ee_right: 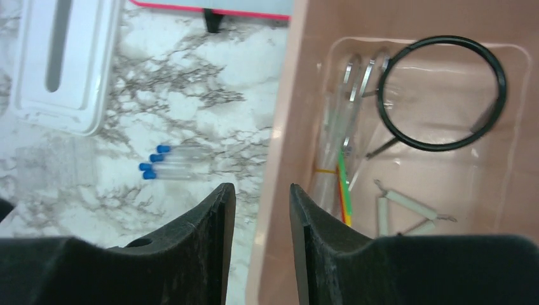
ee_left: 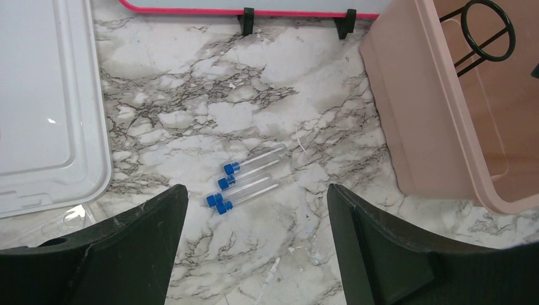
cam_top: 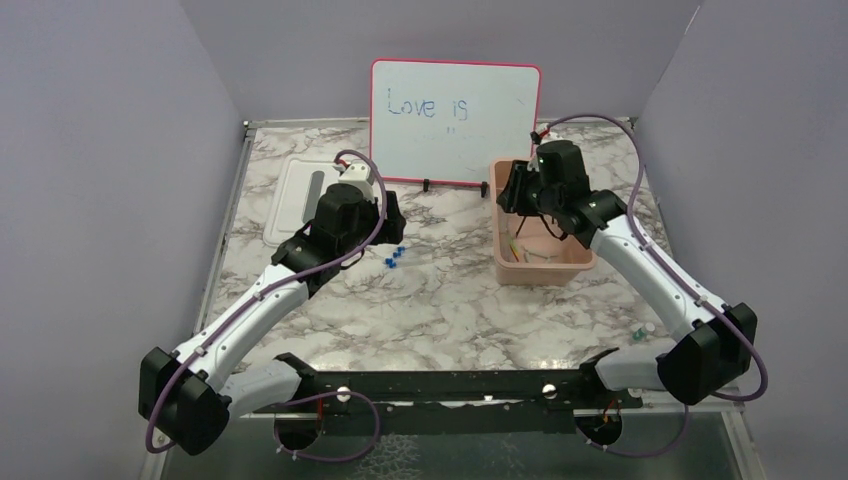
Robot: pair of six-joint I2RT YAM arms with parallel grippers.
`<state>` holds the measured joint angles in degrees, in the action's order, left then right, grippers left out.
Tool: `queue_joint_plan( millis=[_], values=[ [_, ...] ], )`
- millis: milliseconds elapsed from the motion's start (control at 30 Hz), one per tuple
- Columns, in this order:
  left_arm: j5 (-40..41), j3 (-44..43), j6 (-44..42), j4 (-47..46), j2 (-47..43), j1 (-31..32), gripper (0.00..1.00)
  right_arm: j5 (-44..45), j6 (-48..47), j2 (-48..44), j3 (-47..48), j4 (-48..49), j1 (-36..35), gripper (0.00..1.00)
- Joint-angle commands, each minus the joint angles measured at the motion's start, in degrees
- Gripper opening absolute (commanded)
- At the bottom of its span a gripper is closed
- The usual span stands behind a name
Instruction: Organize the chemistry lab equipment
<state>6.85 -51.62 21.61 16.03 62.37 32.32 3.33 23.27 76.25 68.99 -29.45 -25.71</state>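
Blue-capped tubes (ee_left: 251,173) below left hand (ee_left: 255,190), wide apart; right hand (ee_right: 260,187) narrowly apart over pink tub (ee_right: 289,76).

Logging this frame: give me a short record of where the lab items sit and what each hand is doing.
In tub: black wire ring with stem, thin metal tweezers and red-yellow stick lie in the pink plastic tub
On table: clear blue-capped tubes, left of the tub
Left hand: open, empty, above the tubes
Right hand: open, empty, over the tub's left wall
Lid: white plastic lid off, flat on the marble table
Remaining: tubes not yet in tub
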Motion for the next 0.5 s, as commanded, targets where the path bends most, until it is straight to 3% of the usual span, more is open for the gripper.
queue_joint_plan(
  millis=[0, 300, 467],
  values=[
    [1.29, -0.6, 1.13, -0.32, -0.69, -0.32, 0.83, -5.21, -2.67, -0.77, 1.57, 3.87, -4.44, 0.41],
    [9.61, 1.25, 3.03, -0.1, -5.92, -0.41, 0.82, -1.63, -9.47, 12.82, 3.92, 9.39, -20.22, 0.46],
    [16.47, 2.16, 4.54, 1.13, -9.67, -0.41, 0.81, -3.68, -12.73, 22.49, 6.94, 10.03, -22.61, 0.46]
  ],
)
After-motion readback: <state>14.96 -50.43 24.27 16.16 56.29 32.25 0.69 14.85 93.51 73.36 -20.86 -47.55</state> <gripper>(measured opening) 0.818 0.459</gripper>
